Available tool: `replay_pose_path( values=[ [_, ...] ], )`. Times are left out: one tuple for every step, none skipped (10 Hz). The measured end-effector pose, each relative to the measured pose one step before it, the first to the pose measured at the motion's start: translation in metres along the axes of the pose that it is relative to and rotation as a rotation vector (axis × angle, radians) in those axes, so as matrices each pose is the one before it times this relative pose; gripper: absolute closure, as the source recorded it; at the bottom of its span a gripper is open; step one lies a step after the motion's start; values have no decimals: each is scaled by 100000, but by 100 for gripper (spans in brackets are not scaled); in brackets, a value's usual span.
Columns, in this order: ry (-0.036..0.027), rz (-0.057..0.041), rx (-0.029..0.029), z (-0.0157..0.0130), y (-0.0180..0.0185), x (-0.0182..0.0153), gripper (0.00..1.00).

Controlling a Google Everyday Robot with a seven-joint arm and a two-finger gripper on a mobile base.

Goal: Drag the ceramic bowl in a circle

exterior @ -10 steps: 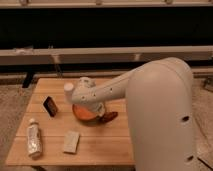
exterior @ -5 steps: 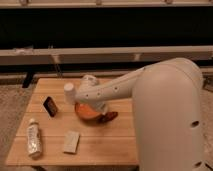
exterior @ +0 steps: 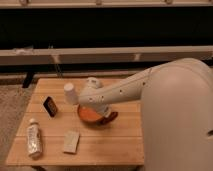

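The ceramic bowl (exterior: 89,116) is a glossy orange round bowl on the middle of the wooden table (exterior: 120,145). My white arm reaches over it from the right and covers its top and right part. My gripper (exterior: 107,118) sits at the bowl's right rim, mostly hidden under the arm; a separate dark reddish object lies on the table there. The small white cup (exterior: 70,93) stands just behind and left of the bowl, close to the arm.
A dark phone-like object (exterior: 50,106) stands near the table's left side. A clear plastic bottle (exterior: 33,138) lies at the front left. A pale rectangular packet (exterior: 71,141) lies in front of the bowl. A long rail and dark wall run behind the table.
The arm's forward end has shifted slightly to the right along the table, and the bowl with it by a small amount. The other objects have not moved.
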Motion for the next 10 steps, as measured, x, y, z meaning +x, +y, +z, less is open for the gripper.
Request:
replay_pose_path(
  values=[
    [167,-40,-164,-79,435,297,75],
    [63,-993,-485,-136,327,-119,69],
    [88,-1464,-1043,-110,432,-815,67],
    [164,-1174,-393,-320,227,-1160,71],
    [307,-1701,-343,-362,127,-1291,80],
    [319,-1632,-532,-203,68,-779,90],
    [475,-1334,-779,40,169,-236,95],
    [139,-682,68,42,233,-49,96],
    [-80,161,714,-194,171,170,94],
    [-461,237,629,-164,-74,260,88]
  ],
)
